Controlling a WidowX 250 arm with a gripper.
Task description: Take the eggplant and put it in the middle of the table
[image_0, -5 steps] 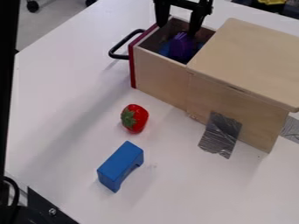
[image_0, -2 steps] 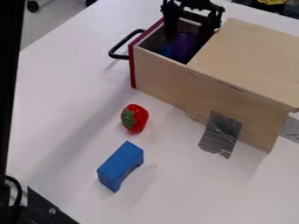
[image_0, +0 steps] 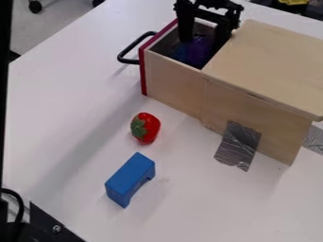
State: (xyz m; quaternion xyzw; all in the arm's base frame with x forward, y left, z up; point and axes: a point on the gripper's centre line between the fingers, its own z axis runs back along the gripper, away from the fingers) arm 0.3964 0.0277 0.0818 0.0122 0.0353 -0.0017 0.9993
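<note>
The black two-finger gripper [image_0: 203, 43] has dropped into the open wooden drawer [image_0: 174, 64], jaws wide apart astride the purple toy eggplant [image_0: 199, 51], which lies inside; closing seems next. A red plastic strawberry [image_0: 146, 128] and blue arched block [image_0: 130, 179] sit towards the white counter's [image_0: 69, 118] near edge. Grey floor [image_0: 54, 23] shows beyond its left edge.

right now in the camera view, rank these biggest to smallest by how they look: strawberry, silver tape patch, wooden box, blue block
1. Wooden box, by far the largest
2. Blue block and silver tape patch, too alike to rank
3. Strawberry, the smallest
</note>
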